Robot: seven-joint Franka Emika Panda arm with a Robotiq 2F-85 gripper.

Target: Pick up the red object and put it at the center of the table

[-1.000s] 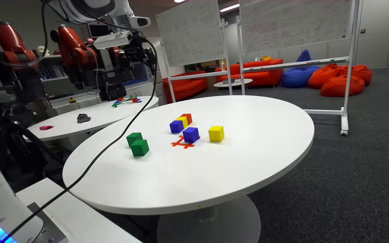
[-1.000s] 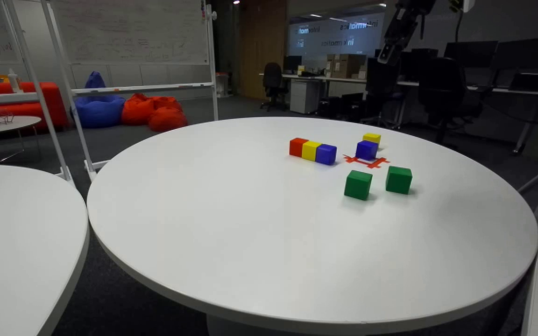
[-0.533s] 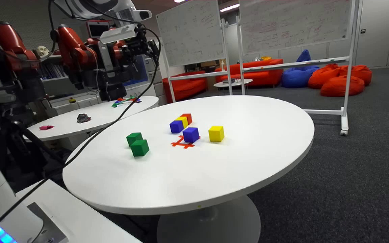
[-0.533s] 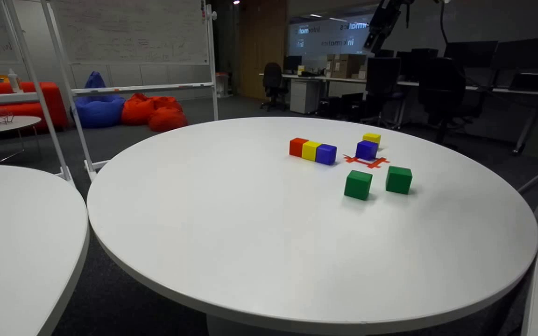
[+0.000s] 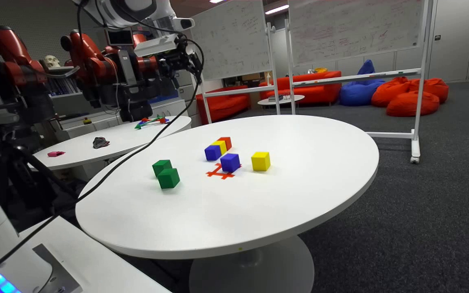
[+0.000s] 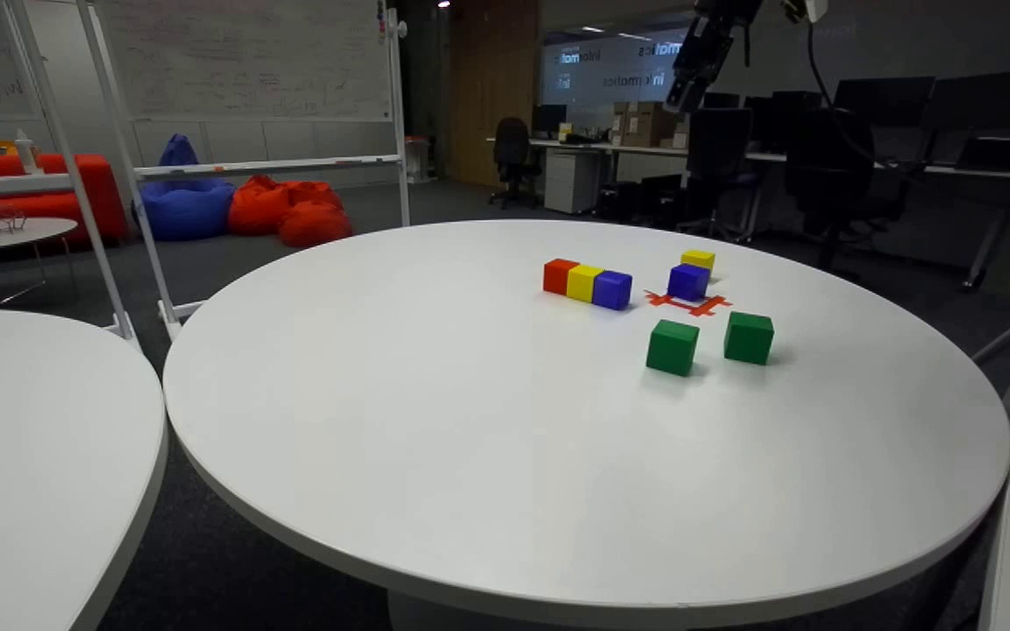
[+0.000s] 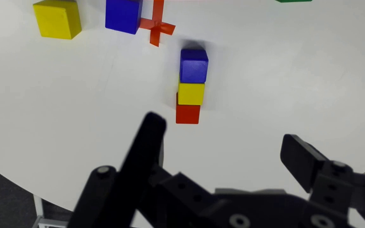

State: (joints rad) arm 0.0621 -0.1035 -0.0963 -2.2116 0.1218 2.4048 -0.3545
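Your claw (image 7: 222,128) has shifted nearer the mid-row yellow cube (image 7: 191,94), wide and empty, presumably to straddle the red cube (image 7: 188,114). That sits on the tabletop (image 7: 249,95), touching the yellow cube, so its free flanks likely suit your grip best.

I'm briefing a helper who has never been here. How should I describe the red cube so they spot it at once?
Start at the large round white pedestal table. On it, a blue cube, a yellow cube and the red cube form a straight, close-set row. The red tape nearby lies flat; the red cube is the row's end piece and the table's only red cube.
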